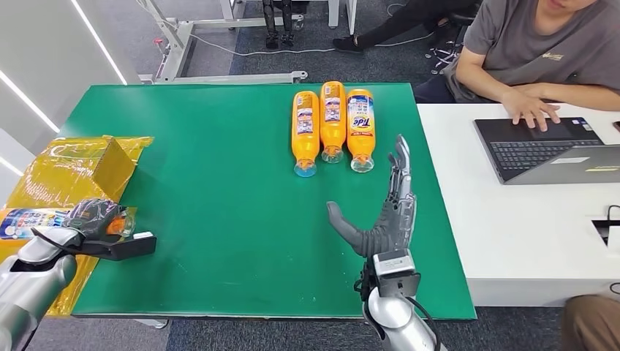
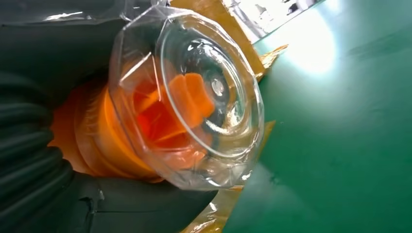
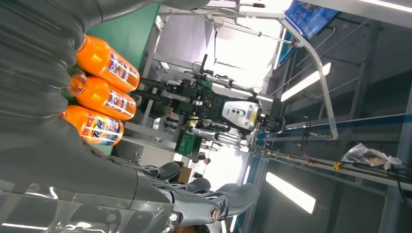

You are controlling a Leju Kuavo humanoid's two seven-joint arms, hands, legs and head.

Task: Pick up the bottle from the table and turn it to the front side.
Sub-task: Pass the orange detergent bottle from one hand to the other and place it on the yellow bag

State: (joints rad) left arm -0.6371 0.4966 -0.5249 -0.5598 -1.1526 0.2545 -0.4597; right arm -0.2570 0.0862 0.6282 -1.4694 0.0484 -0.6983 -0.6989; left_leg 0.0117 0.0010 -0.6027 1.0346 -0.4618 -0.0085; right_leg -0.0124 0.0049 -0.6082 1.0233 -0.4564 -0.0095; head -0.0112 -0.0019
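While the right hand is hovering over the green table with its fingers stretched out straight and its thumb splayed wide to the side, it is holding nothing and touching nothing. It is hanging just short of three orange bottles that are lying side by side near the table's far edge. Those three are lying flat with their long axes running toward the robot, their clear caps pointing at it. In the right wrist view the same three bottles are showing past the grey ribbed cover, and the dark fingers are reaching out flat.

The left hand is gripping a fourth orange bottle at the table's left edge, over a yellow taped box. Its fingers are wrapping closed around the bottle's neck end. That bottle is lying roughly level, its long axis running across the robot's view, with the labelled body sticking out to the left of the hand and the cap end pointing right, toward the middle of the table. In the left wrist view the clear cap is facing the camera almost head on, with the orange bottle neck showing through it and the green table beyond it.

A person is sitting at a white desk on the right, one hand on a laptop.
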